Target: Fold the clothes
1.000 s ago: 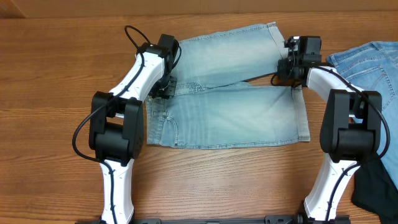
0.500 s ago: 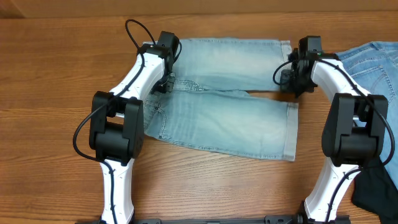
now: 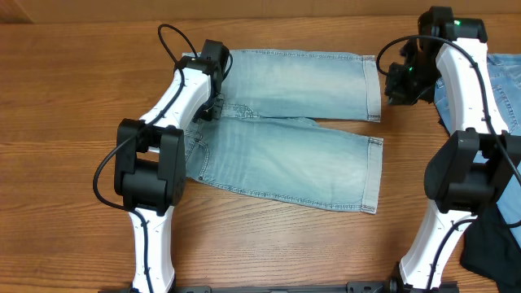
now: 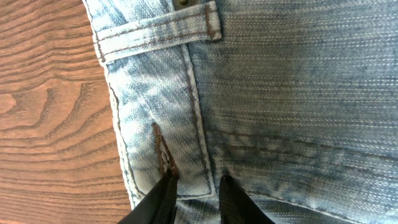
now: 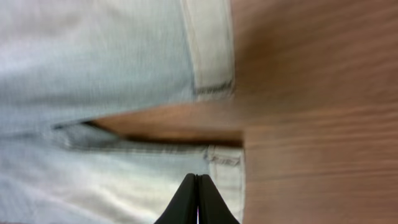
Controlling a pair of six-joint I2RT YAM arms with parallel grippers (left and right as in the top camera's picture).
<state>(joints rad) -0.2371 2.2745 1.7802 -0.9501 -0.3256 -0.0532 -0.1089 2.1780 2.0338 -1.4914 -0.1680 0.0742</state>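
The pale blue denim shorts [image 3: 293, 122] lie flat on the wooden table, waistband to the left and both legs reaching right with a narrow gap between them. My left gripper [image 3: 213, 104] is down on the waist near the crotch seam. In the left wrist view its fingers [image 4: 194, 196] are parted over a strip of denim [image 4: 280, 93] beside a belt loop. My right gripper [image 3: 397, 85] is raised just right of the far leg's cuff. In the right wrist view its fingers [image 5: 198, 199] are shut and empty above the cuffs [image 5: 214, 62].
Medium-blue jeans [image 3: 506, 89] lie at the right edge behind my right arm. A dark cloth [image 3: 495, 244] lies at the lower right. Bare wood [image 3: 65, 163] lies left of the shorts and in front of them.
My right gripper has let go of the far leg's cuff and moved up and to the right. The far leg now lies flat and straight, and the near leg has swung toward the front.
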